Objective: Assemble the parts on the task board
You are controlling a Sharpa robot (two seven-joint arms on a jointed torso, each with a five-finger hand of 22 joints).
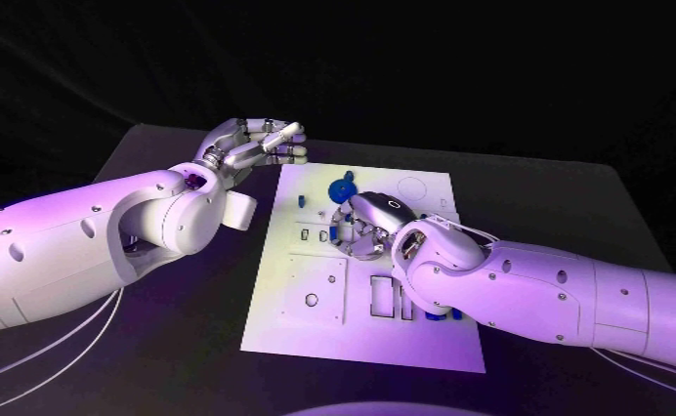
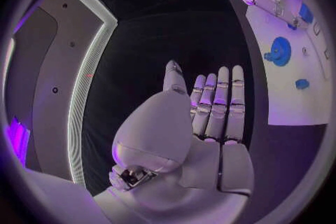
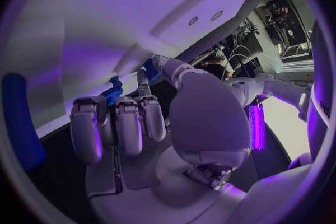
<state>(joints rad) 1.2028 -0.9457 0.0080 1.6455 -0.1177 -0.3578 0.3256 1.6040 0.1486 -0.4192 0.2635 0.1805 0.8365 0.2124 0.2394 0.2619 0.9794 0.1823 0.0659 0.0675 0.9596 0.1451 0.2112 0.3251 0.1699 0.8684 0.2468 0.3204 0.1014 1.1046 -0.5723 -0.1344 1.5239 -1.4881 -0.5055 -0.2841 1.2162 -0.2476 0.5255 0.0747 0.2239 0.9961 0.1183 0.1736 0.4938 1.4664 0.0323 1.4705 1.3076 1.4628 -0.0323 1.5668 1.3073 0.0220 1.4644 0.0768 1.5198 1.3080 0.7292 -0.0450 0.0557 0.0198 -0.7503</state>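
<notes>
The right hand (image 1: 369, 228) pinches a small, rigid, blue plastic part (image 3: 112, 89) over the white task board (image 1: 317, 333), best held by its edges; the left hand (image 1: 258, 145) hovers released.

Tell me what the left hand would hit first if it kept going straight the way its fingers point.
Probably nothing: the silver left hand is open beside the white task board, fingers aimed past its edge over bare black table, though depth is unclear.

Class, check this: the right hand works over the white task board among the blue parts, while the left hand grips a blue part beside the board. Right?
Not quite. The left hand holds nothing; the left wrist view shows its fingers straight and empty. The rest stands: the right hand is over the task board among the blue parts.
</notes>
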